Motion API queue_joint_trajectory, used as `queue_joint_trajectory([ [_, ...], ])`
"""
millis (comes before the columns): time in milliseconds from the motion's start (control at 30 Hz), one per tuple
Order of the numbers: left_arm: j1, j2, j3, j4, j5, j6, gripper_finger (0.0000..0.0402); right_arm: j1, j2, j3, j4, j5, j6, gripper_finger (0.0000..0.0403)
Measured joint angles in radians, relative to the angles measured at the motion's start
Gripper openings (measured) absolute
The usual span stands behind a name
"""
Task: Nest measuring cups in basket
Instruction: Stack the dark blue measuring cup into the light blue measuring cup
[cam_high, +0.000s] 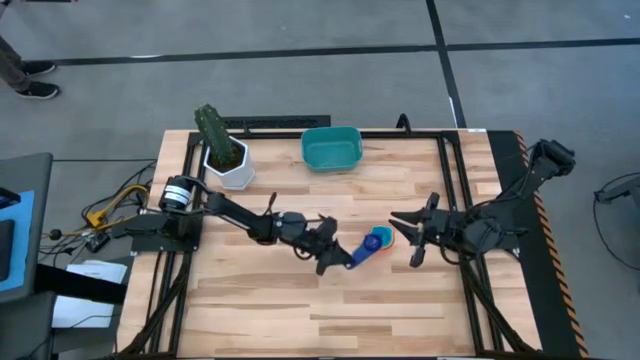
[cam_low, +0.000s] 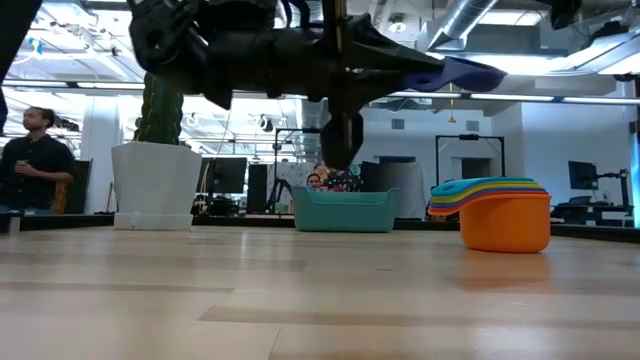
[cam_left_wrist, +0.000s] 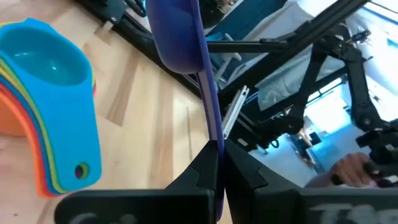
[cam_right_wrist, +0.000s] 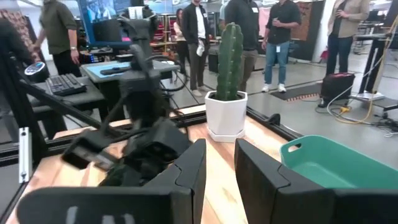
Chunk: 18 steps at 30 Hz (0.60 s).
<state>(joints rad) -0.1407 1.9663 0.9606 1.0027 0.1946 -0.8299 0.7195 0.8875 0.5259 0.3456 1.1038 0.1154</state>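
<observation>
My left gripper (cam_high: 335, 256) is mid-table, shut on a dark blue measuring cup (cam_high: 358, 254), which hangs in the air close above the other cups (cam_low: 455, 72). Those cups sit nested in one stack (cam_high: 380, 238) that stands on the table on its orange bottom cup (cam_low: 505, 225), with a light blue cup on top (cam_left_wrist: 53, 59). My right gripper (cam_high: 412, 240) is open, just right of the stack, touching nothing. The teal basket (cam_high: 331, 148) stands near the far edge and shows in the right wrist view (cam_right_wrist: 336, 165). My left gripper pinches the dark blue cup's flat handle (cam_left_wrist: 213, 134) between its two fingers, which lie along the handle. The handle shows edge-on, and the bowl (cam_left_wrist: 177, 31) juts out beyond the fingertips. The cup is lifted clear of the table (cam_low: 455, 72).
A white pot with a green cactus (cam_high: 222, 150) stands at the far left, beside the basket. Black frame rails (cam_high: 445, 180) run along the table's sides. Bare wood (cam_high: 330, 310) lies toward the near edge. People stand in the room beyond (cam_right_wrist: 280, 31).
</observation>
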Motion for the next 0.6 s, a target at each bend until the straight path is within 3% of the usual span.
queue_joint_trajectory([
  [233,0.025,0.0,0.054,-0.082,0.043,-0.019,0.0,-0.001,0.0,0.0,0.009,0.0,0.0,0.0106],
  [367,0.065,0.0,0.078,-0.158,0.135,-0.028,0.0,-0.011,0.0,0.0,0.009,0.0,0.0,0.0106],
  [600,0.145,0.0,0.113,-0.252,0.207,-0.055,0.0,-0.015,0.0,0.0,0.014,-0.002,0.009,0.0106],
])
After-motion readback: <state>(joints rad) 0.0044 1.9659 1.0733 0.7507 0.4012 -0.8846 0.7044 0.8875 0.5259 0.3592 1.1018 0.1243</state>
